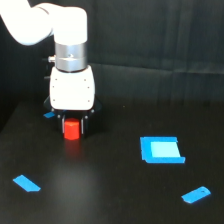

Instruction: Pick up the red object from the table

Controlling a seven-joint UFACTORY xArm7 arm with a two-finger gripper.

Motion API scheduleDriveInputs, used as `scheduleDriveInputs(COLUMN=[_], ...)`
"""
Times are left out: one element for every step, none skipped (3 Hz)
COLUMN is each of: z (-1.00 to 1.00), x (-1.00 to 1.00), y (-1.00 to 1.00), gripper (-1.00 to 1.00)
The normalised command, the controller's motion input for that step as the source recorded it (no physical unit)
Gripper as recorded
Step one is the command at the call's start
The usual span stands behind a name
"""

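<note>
The black tabletop [110,195] fills the lower part of the exterior view, matte with a faint sheen, and a dark curtain [160,35] hangs behind it. The white arm [47,20] comes in from the upper corner on the exterior view's left and bends down into a grey metal collar and a boxy white wrist block. Below that block sits the dark claw [72,125], pointing straight down at the tabletop.

On the exterior view's right lies a flat blue square [161,150] with a paler centre. Nearer the front edge on that side is a small blue strip [196,195], lying at a slant. Toward the front on the exterior view's left lies another blue strip [26,183], also slanted. A tiny blue scrap [49,115] shows just beside the claw, at the back on that same side.

The red cylinder [71,129] stands upright between the claw's two dark prongs, its base at or just above the tabletop. The prongs sit close on either side of it, but whether they actually press on it cannot be told from this view.
</note>
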Motion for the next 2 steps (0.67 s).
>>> scheduleDriveInputs(z=[-0.07, 0.97], x=[0.05, 0.10], y=[-0.13, -0.28], gripper=[-1.00, -0.99])
